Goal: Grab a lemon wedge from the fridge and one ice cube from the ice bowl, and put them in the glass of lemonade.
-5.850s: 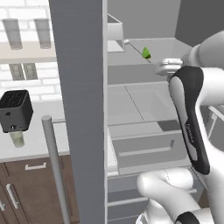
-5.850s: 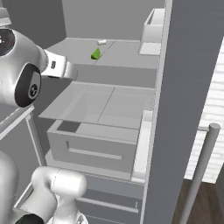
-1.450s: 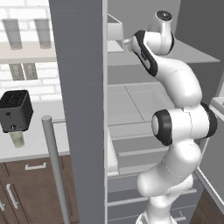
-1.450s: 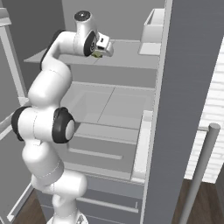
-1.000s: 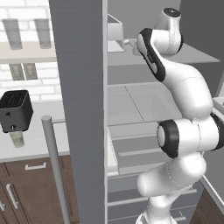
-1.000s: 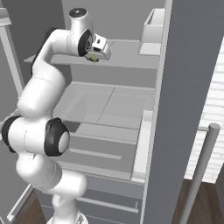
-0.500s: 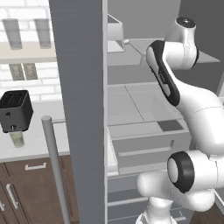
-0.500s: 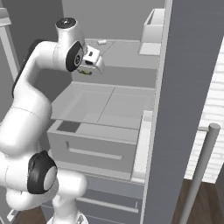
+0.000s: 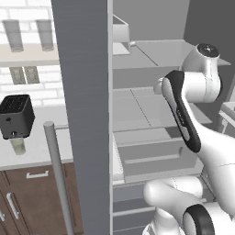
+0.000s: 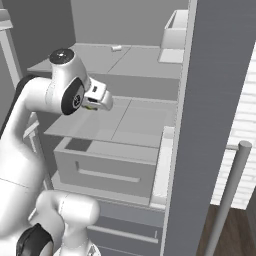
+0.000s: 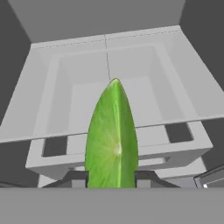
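Note:
The lemon wedge stands upright between my fingertips, bright green and filling the middle of the hand view. In the right base view my gripper is shut on that lemon wedge, inside the open fridge above the middle shelf and the crisper drawer. The glass of lemonade stands on the counter in front of the black toaster, left of the fridge door. The ice bowl and the ice cube are out of view.
A white bin is fixed inside the fridge door and a small white item sits on the top shelf. The door's bar handle stands close to the left. Two tall clear glasses rest on a wall shelf. Brown cabinets lie under the counter.
My arm has drawn back and down from the top shelf toward the fridge's front, carrying the lemon wedge with it. The grip has stayed the same.

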